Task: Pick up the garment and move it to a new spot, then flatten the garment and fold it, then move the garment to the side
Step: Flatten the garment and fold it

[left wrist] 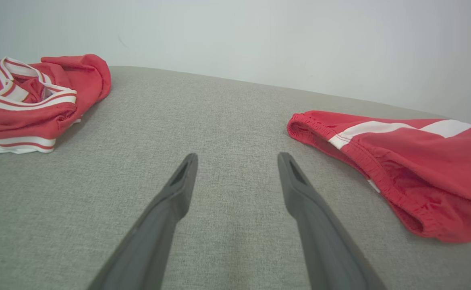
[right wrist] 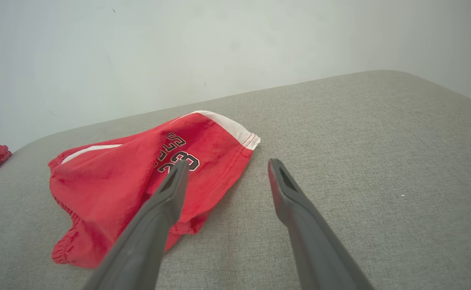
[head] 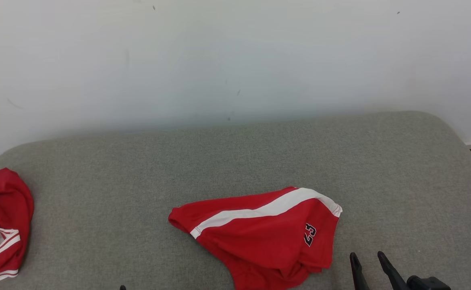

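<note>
I see the red athletic shorts (head: 267, 237) with a white side stripe and a dark "23" lying crumpled on the padded grey fabric worktop (head: 235, 161). They sit a little right of centre at its near edge, and their lower folds run off the bottom of my head view. The elastic waistband points to the robot's left and the numbered leg hem to its right.

The right gripper (head: 367, 257) sits just beside the shorts on their right, and its two long dark fingers are spread wide with nothing between them. In the right wrist view that gripper (right wrist: 228, 165) has one finger crossing in front of the shorts (right wrist: 110, 177) near the number. I cannot tell whether it touches the cloth.

In the left wrist view the left gripper (left wrist: 237, 157) is also spread wide and empty over bare grey fabric. The shorts (left wrist: 420, 161) lie off to one side of it and a second bunched red garment with red and white striped trim (left wrist: 30, 96) to the other. That garment (head: 1, 217) rests at the worktop's far left edge, well apart from the shorts. A plain white wall (head: 235, 60) stands behind.
</note>
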Controlling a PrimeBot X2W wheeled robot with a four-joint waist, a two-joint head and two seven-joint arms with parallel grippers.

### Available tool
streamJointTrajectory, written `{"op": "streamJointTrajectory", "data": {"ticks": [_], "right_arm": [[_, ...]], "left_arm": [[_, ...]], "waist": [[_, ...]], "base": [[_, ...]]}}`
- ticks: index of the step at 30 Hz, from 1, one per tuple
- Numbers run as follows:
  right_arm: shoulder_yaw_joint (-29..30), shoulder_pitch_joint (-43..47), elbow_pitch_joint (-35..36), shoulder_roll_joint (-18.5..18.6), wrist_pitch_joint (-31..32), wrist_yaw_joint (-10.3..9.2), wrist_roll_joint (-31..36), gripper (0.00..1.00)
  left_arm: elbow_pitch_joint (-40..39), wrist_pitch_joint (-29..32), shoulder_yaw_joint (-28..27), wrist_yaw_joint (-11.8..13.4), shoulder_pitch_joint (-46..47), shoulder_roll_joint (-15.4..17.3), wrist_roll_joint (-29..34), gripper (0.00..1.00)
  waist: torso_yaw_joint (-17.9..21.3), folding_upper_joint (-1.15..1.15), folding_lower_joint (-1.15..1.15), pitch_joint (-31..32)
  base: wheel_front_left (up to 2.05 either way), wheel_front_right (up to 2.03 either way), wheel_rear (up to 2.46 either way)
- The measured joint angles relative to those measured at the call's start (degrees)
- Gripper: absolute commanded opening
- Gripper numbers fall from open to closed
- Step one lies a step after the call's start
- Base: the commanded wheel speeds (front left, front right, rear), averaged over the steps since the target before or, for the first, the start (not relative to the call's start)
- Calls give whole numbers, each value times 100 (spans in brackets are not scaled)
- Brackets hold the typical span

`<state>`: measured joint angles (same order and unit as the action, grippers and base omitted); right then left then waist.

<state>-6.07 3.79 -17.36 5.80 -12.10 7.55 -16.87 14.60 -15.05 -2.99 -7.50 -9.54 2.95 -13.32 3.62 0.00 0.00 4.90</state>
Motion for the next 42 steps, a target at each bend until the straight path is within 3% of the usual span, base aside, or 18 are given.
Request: {"op": "streamJointTrajectory", "data": {"ticks": [9, 16, 20, 29, 39, 40, 42], "right_arm": [[121, -370, 108, 159, 326, 0, 21, 100], [417, -1052, -30, 316, 1772, 0, -129, 100], [508, -1496, -145, 352, 2573, 0, -70, 100], [397, -2059, -116, 346, 2873, 0, -16, 100], [229, -2296, -230, 380, 2786, 0, -45, 100], [216, -2303, -244, 381, 2771, 0, -60, 100], [196, -2324, -264, 388, 2762, 0, -74, 100]], "left_arm": [[681, 122, 856, 0, 766, 2, -481, 100], [1145, 1149, 1254, 5, 1747, -2, -1160, 100], [1503, 1702, 1481, 282, 2251, -2, -1553, 100], [1751, 2026, 1812, 637, 2881, -4, -2317, 100], [1895, 2128, 2074, 648, 3183, -8, -2694, 100], [1897, 2127, 2094, 649, 3194, -8, -2724, 75], [1907, 2116, 2134, 656, 3222, -7, -2740, 47]], "waist": [[-13, 0, 0, -130], [43, 0, 1, -343], [104, 0, 1, -538], [207, 1, 1, -949], [331, 1, 2, -1290], [339, 1, 1, -1304], [352, 1, 1, -1327]], "base": [[0, 0, 0], [0, 0, 0], [0, 0, 0], [0, 0, 0], [0, 0, 0], [0, 0, 0], [0, 0, 0]]}}
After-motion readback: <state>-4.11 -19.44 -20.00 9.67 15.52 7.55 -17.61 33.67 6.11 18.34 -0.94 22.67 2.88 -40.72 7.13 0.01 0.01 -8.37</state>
